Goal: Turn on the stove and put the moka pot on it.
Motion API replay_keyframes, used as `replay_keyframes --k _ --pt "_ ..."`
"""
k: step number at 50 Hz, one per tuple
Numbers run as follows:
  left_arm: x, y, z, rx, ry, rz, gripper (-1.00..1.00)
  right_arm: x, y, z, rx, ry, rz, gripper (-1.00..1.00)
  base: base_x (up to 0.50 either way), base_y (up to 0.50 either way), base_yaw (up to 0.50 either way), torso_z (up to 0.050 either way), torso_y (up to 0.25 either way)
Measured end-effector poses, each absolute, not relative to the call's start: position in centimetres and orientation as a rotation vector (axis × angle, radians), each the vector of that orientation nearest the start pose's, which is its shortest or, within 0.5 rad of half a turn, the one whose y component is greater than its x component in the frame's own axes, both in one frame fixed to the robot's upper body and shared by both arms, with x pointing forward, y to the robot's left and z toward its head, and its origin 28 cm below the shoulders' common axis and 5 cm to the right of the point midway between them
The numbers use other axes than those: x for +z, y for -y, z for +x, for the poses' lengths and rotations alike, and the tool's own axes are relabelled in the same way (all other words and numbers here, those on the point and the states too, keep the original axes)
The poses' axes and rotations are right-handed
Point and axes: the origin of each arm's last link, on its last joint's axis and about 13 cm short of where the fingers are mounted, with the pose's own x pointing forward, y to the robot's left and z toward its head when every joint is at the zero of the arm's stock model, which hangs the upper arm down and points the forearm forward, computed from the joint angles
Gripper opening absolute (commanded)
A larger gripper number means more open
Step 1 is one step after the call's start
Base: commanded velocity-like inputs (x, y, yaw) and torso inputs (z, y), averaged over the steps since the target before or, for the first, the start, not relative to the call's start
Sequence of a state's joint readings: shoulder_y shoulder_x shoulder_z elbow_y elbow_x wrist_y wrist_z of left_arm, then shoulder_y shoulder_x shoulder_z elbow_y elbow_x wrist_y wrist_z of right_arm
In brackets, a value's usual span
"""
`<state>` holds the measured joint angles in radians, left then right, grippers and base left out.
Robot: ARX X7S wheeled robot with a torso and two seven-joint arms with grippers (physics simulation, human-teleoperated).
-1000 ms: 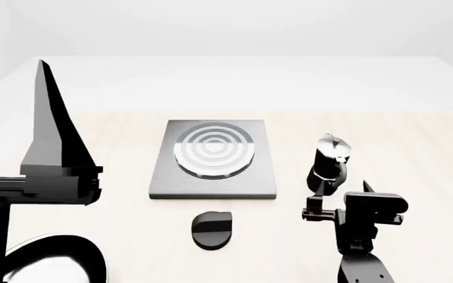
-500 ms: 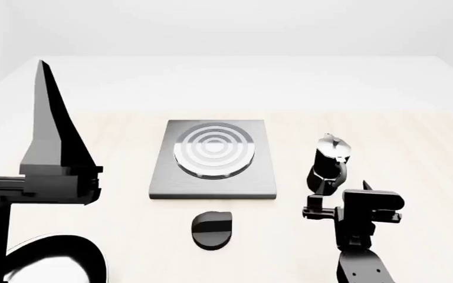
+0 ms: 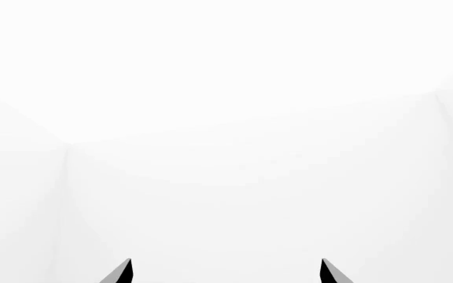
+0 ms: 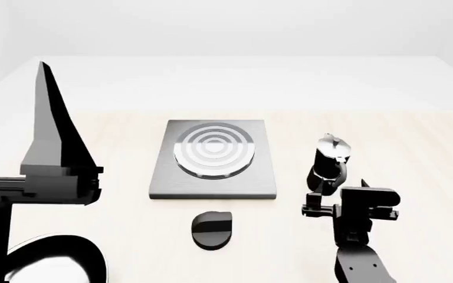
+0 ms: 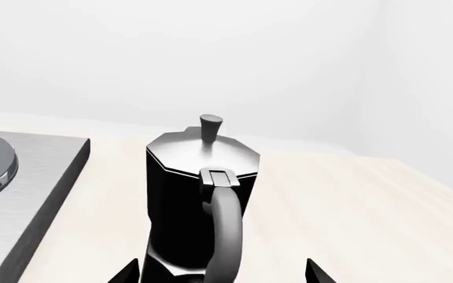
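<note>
The moka pot (image 4: pixel 330 160), black with a silver lid and a knob on top, stands on the table to the right of the stove (image 4: pixel 213 177). In the right wrist view the moka pot (image 5: pixel 199 194) fills the middle, handle facing the camera. My right gripper (image 5: pixel 220 272) is open, its two tips on either side of the pot's lower body and handle, not touching. The stove's round black knob (image 4: pixel 212 229) lies in front of the grey slab. My left gripper (image 3: pixel 226 272) is open and empty, raised at the left and pointing at blank white.
A curved black rim (image 4: pixel 92 250), possibly a pan, shows at the bottom left under the left arm. The stove's edge (image 5: pixel 30 177) lies close beside the pot. Light wood tabletop (image 4: pixel 415 153) extends to the right of the pot.
My right gripper has crept a little forward and left, closer to the moka pot. The left arm, pot, stove and knob have not moved.
</note>
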<state>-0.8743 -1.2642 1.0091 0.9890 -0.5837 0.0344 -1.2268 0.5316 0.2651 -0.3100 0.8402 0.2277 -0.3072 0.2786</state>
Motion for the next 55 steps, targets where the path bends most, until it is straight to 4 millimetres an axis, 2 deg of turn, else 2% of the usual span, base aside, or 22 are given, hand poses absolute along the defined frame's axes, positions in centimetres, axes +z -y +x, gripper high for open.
replay_keyframes --k 18,31,32,45,55 --pt "24.1 -23.5 15.2 0.024 0.783 0.140 1.00 -0.2 16.4 32.0 -0.231 -0.035 -0.180 1.00 0.00 0.00 0.00 0.000 0.000" --pt "23.9 -23.5 15.2 0.024 0.779 0.137 1.00 -0.8 16.5 32.2 -0.234 -0.052 -0.186 1.00 0.00 0.00 0.00 0.000 0.000" --pt "23.9 -23.5 15.2 0.024 0.779 0.137 1.00 -0.8 16.5 32.2 -0.234 -0.052 -0.186 -1.00 0.00 0.00 0.00 0.000 0.000" --pt "23.7 -23.5 15.3 0.023 0.775 0.131 1.00 -0.3 16.2 31.8 -0.215 -0.024 -0.173 -1.00 0.00 0.00 0.00 0.000 0.000" --pt "23.7 -23.5 15.3 0.020 0.774 0.126 1.00 1.6 15.9 32.0 -0.207 0.010 -0.158 -1.00 0.00 0.00 0.00 0.000 0.002"
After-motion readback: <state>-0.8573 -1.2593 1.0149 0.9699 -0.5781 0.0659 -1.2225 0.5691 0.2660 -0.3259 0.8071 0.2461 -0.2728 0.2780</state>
